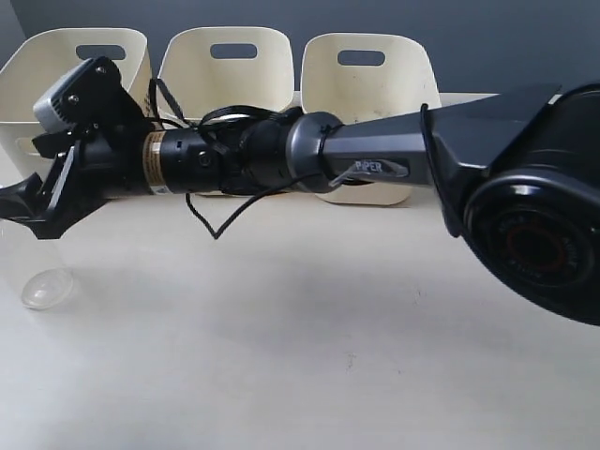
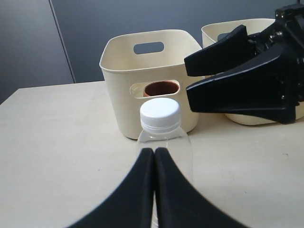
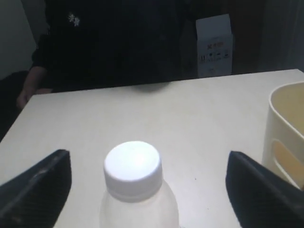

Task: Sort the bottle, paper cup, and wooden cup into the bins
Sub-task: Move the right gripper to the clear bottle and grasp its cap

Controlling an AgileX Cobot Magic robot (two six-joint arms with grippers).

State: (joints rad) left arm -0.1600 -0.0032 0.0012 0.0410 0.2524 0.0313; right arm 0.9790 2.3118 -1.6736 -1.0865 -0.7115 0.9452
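The clear bottle (image 2: 160, 124) with its white cap (image 3: 133, 166) stands upright on the table at the far left, in front of the bins. In the exterior view only its transparent lower body (image 1: 47, 286) shows. My right gripper (image 3: 148, 160) reaches across and is open, one finger on each side of the cap without touching it. My left gripper (image 2: 154, 153) is shut on nothing, just short of the bottle. The brown wooden cup (image 2: 161, 89) shows through the handle cut-out of the nearest bin (image 2: 118, 95). The paper cup is out of view.
Three cream bins (image 1: 225, 70) line the back of the table. The right arm (image 1: 366, 159) stretches across in front of them, with its gripper (image 1: 26, 211) near the left edge. A person in dark clothes (image 3: 109, 42) sits beyond the table.
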